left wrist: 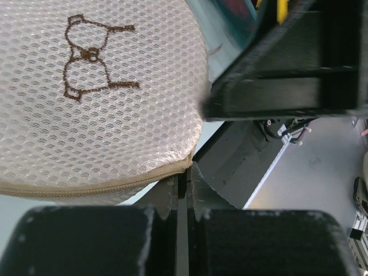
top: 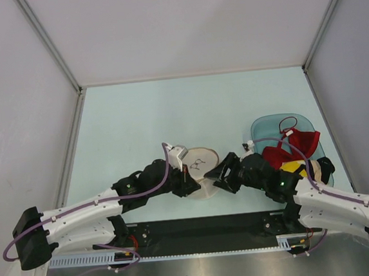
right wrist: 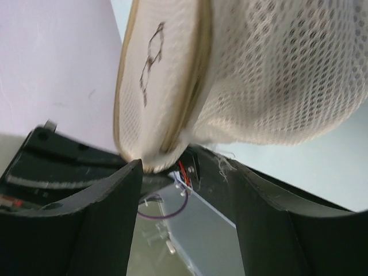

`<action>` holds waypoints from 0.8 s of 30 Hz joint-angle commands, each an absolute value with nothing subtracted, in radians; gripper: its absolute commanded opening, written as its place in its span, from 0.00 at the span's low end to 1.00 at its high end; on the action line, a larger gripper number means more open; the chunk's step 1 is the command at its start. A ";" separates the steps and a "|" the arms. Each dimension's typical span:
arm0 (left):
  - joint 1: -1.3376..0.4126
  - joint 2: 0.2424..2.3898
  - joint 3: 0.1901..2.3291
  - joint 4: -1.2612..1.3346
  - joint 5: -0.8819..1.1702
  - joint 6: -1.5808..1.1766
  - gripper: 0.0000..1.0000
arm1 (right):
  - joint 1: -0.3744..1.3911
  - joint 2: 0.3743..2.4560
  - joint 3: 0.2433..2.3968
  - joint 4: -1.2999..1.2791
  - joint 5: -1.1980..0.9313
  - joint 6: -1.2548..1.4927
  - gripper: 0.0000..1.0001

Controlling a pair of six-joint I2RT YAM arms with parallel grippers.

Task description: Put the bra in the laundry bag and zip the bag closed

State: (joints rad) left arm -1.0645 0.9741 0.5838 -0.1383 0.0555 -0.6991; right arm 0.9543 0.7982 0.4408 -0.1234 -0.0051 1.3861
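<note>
The cream-white mesh laundry bag point(top: 201, 163) lies near the table's front edge, between my two grippers, with its dark logo face up. My left gripper point(top: 190, 184) is shut on the bag's zip rim; the left wrist view shows its tips point(left wrist: 184, 173) pinched at the rim's end, under the bag point(left wrist: 86, 115). My right gripper point(top: 221, 173) is open at the bag's right side. In the right wrist view the bag point(right wrist: 259, 75) hangs with its edge between the open fingertips point(right wrist: 168, 162). The taupe bra is hidden.
A translucent teal basket point(top: 261, 129) stands at the right, holding a red bra point(top: 298, 142) and a yellow-and-black garment point(top: 294, 166). White walls enclose the table at the back and both sides. The arms' base rail runs along the near edge.
</note>
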 commanded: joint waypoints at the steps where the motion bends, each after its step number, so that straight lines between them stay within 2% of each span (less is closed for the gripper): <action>1: -1.058 0.943 0.569 -0.084 0.109 -0.686 0.00 | 0.960 0.899 0.436 0.127 0.038 1.485 0.64; 3: -1.060 0.937 0.560 -0.078 0.118 -0.683 0.00 | 0.963 0.948 0.448 0.158 0.037 1.483 0.63; 6: -1.058 0.925 0.549 -0.083 0.118 -0.675 0.00 | 0.963 0.974 0.472 0.152 0.046 1.483 0.57; 8: -1.060 0.911 0.541 -0.100 0.104 -0.673 0.04 | 0.965 0.974 0.472 0.146 0.060 1.502 0.45; 9: -1.058 0.907 0.540 -0.112 0.080 -0.676 0.12 | 0.965 0.965 0.471 0.141 0.064 1.509 0.38; 10: -1.060 0.899 0.537 -0.123 0.066 -0.678 0.27 | 0.966 0.959 0.471 0.124 0.077 1.526 0.31; 11: -1.058 0.879 0.535 -0.141 0.052 -0.684 0.35 | 0.966 0.951 0.471 0.115 0.083 1.531 0.29; 12: -1.058 0.868 0.528 -0.146 0.034 -0.684 0.42 | 0.966 0.940 0.472 0.092 0.093 1.535 0.21; 13: -1.060 0.842 0.525 -0.153 0.026 -0.684 0.50 | 0.968 0.937 0.474 0.080 0.097 1.540 0.20; 15: -1.060 0.827 0.528 -0.170 0.009 -0.681 0.55 | 0.968 0.936 0.482 0.054 0.104 1.545 0.14; 20: -1.058 0.818 0.566 -0.222 0.002 -0.660 0.56 | 0.977 0.956 0.495 0.032 0.106 1.560 0.08; 24: -1.058 0.830 0.580 -0.222 0.011 -0.666 0.51 | 0.980 0.966 0.499 0.032 0.112 1.568 0.08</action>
State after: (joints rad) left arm -1.0637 0.8284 0.5278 -0.2100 0.0208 -0.6868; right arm 0.9726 0.9585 0.4568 0.0341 0.0731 1.5463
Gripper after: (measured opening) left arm 0.526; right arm 0.119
